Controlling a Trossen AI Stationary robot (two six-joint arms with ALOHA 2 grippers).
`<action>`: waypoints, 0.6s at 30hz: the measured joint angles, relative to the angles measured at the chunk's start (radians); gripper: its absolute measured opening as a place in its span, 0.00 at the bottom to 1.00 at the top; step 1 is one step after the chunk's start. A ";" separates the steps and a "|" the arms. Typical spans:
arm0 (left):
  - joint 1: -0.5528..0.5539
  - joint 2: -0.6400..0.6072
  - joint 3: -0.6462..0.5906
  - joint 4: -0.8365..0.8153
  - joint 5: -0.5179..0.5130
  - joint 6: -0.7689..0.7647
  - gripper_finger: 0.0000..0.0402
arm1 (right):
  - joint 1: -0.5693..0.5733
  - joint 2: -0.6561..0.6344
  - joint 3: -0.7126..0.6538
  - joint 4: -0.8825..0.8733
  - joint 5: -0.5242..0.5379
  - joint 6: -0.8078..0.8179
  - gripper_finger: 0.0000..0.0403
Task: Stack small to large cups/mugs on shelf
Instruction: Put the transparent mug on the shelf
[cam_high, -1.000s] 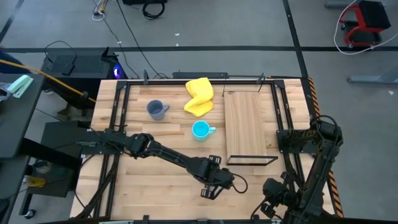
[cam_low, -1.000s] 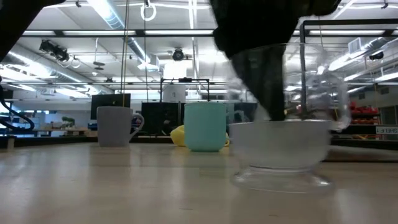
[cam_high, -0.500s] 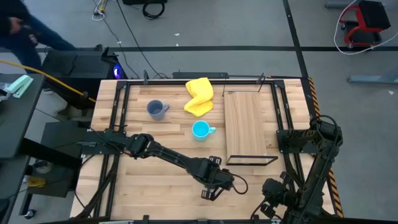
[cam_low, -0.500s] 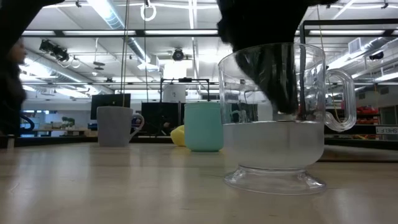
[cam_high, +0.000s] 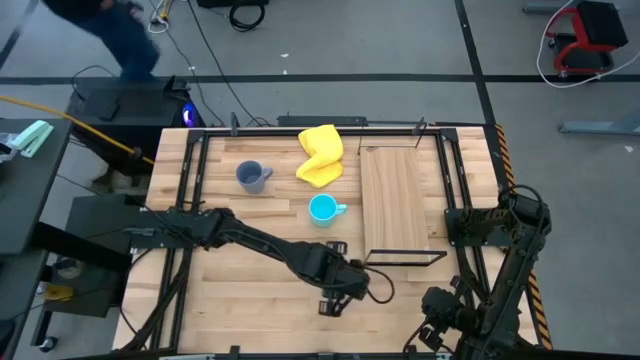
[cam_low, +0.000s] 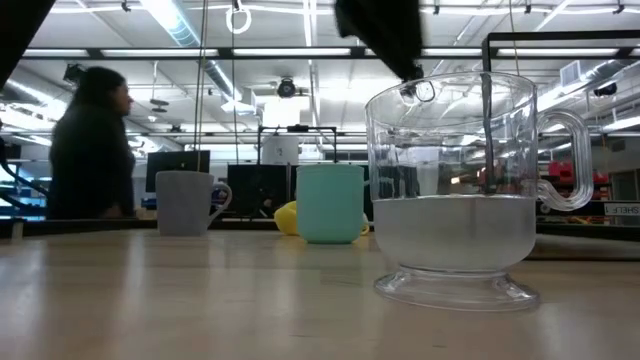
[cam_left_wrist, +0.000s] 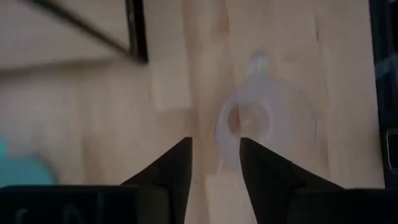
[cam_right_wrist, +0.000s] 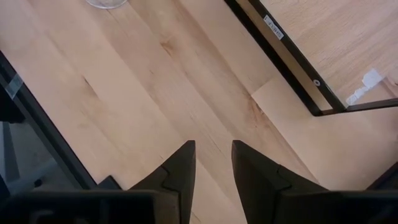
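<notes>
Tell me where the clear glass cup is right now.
In the high view the glass cup stands upright on the table near its front edge, below the left gripper, in front of the cyan mug and just off the shelf's front left corner.

Clear glass cup (cam_low: 455, 185), cyan-blue mug (cam_high: 322, 209), grey-blue mug (cam_high: 251, 176), yellow cloth (cam_high: 320, 155), light-wood shelf (cam_high: 397, 200) black-framed

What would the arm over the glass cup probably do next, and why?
Probably lower the left gripper back around the glass cup's rim and close on it. The cup stands on the table, not on the shelf, and the gripper hangs just above it, holding nothing. The right gripper waits at the table's near right corner.
</notes>
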 joint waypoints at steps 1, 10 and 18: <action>-0.003 -0.014 0.000 -0.037 -0.004 -0.018 0.36 | 0.000 0.000 0.000 0.000 0.000 0.000 0.28; -0.051 -0.108 -0.026 -0.332 -0.112 -0.210 0.34 | -0.028 -0.003 0.000 0.031 0.000 -0.081 0.28; -0.131 -0.127 -0.041 -0.340 -0.155 -0.288 0.30 | -0.108 -0.038 0.001 0.136 0.007 -0.270 0.28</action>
